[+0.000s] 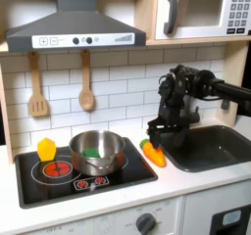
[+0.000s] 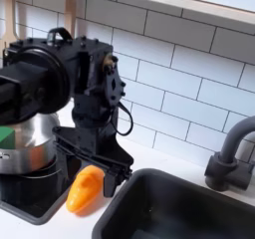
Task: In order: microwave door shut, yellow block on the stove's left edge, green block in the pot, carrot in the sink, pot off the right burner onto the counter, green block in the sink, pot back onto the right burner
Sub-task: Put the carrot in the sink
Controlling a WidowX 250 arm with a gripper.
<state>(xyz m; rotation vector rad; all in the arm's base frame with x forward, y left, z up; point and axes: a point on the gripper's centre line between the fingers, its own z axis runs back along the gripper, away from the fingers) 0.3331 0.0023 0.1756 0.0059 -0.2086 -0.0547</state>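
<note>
The orange carrot (image 1: 155,156) (image 2: 85,188) lies on the counter between the stove and the sink (image 1: 211,148) (image 2: 189,211). My gripper (image 1: 158,134) (image 2: 97,163) hangs open around it, with the carrot between the fingers. The steel pot (image 1: 96,151) (image 2: 25,148) sits on the right burner with the green block (image 1: 91,153) (image 2: 5,135) inside. At the stove's left edge in the first exterior view stands the yellow block (image 1: 46,148). The microwave (image 1: 201,11) door is shut.
Two wooden utensils (image 1: 38,87) hang on the tiled wall under the range hood (image 1: 74,28). A dark faucet (image 2: 231,158) rises at the back of the sink. The black stove top (image 1: 59,175) has knobs at its front edge.
</note>
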